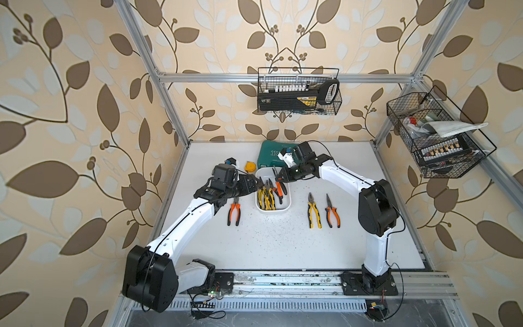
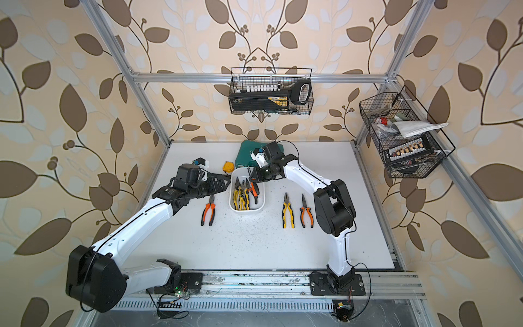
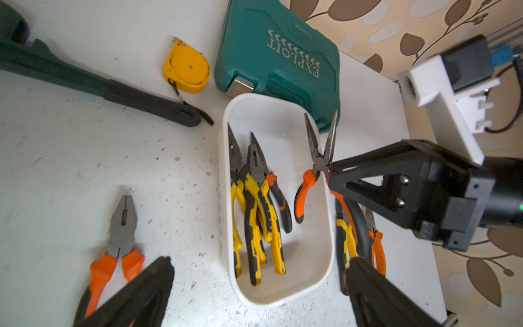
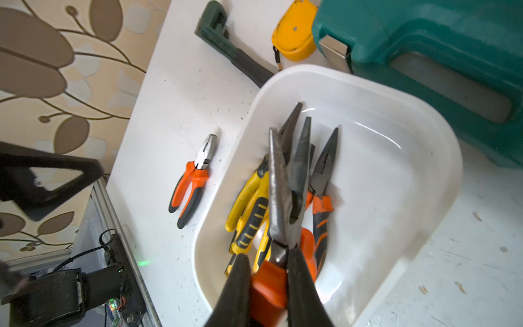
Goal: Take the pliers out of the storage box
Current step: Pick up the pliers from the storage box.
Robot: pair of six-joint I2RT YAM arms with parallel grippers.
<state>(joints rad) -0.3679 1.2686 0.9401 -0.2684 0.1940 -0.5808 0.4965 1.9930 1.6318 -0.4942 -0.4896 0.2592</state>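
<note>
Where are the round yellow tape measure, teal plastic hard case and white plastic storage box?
Yellow tape measure (image 3: 186, 66), left wrist view, flat face.
Teal hard case (image 3: 294, 55), left wrist view, lettered lid.
White storage box (image 3: 307, 254), left wrist view, bare floor.

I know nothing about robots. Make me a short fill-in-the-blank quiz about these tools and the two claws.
1. The right gripper is shut on needle-nose pliers with ____ handles, over the storage box.
2. The left gripper stands ____.
3. Counting the orange pair by the left arm, ____ pliers lie on the table outside the storage box.
4. The teal case bears the word ____.

Missing words: orange; open; three; EXPLOIT.
</note>
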